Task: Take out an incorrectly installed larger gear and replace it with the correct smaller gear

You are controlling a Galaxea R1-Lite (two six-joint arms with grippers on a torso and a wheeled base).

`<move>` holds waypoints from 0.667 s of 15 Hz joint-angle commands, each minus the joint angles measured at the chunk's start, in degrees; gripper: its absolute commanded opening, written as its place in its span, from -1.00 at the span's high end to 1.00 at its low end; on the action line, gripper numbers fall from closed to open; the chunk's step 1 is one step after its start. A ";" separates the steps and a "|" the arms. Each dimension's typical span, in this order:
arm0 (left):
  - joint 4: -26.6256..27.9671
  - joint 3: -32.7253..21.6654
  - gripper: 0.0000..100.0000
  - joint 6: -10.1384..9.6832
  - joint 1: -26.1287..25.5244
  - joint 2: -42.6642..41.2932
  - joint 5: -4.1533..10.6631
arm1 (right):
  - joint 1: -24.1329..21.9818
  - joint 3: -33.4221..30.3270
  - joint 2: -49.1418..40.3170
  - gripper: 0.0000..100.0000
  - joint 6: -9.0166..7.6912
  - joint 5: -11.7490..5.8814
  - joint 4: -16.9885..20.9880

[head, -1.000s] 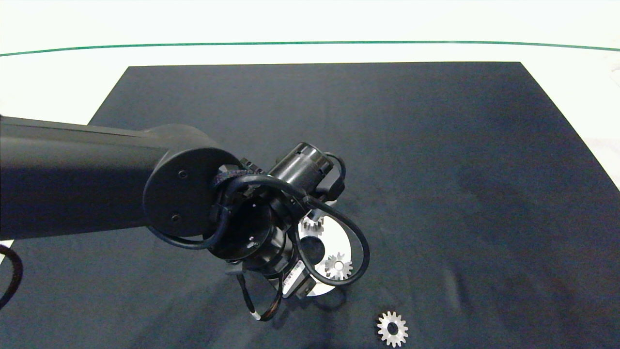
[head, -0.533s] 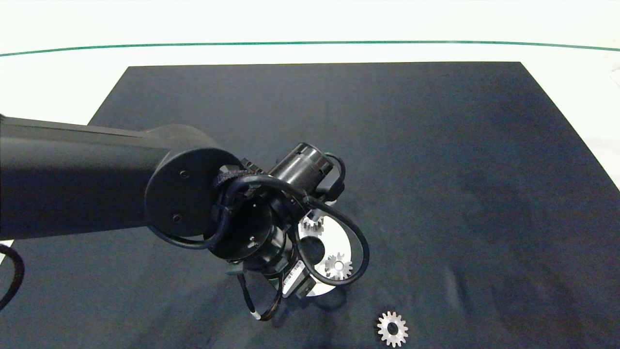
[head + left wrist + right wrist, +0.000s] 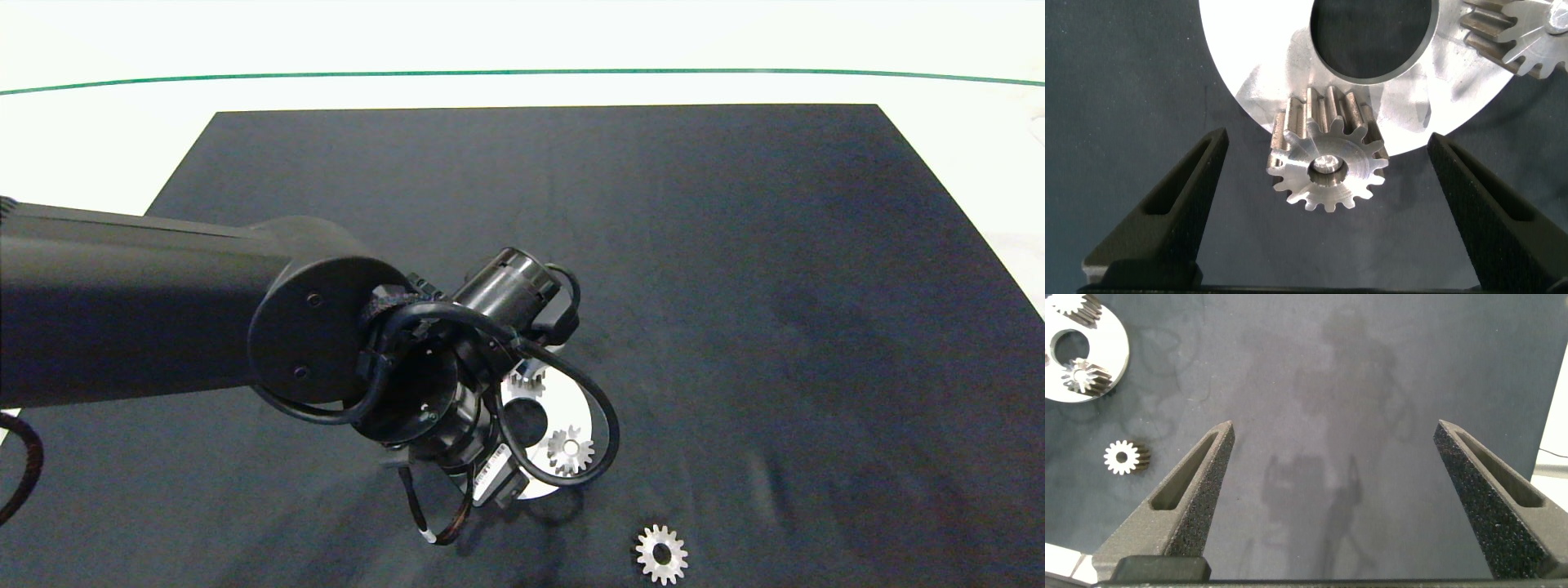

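Covering most of the white table, a wide dark cloth mat carries everything else. The bulky black left arm reaches in over the mat, its wrist and looped cables hanging above a round silver metal disc with a large dark centre hole. In the left wrist view the left gripper hovers over that disc's edge with its two grey fingers spread wide, one on either side of the chunky, tall-sided silver larger gear, touching neither flank. That larger gear stands on the disc's rim, next to the centre hole. Two other chunky silver gears sit on the same disc, the second partly hidden by the wrist. The right gripper is off to the side above bare mat, well apart from the disc, fingers spread and holding nothing. The chunky silver smaller gear with its wide dark hole lies alone on the mat, near the disc.
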 commanded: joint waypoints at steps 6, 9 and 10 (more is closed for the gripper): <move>0.24 0.13 -1.00 0.00 0.01 0.32 0.12 | -0.07 0.01 0.34 -1.00 -0.07 0.17 0.19; 0.24 0.22 -0.90 0.00 0.71 0.32 0.12 | -0.07 0.01 0.51 -1.00 -0.07 0.17 0.19; 0.24 0.22 -0.87 0.00 0.80 0.32 0.12 | -0.07 0.01 0.51 -1.00 -0.07 0.17 0.19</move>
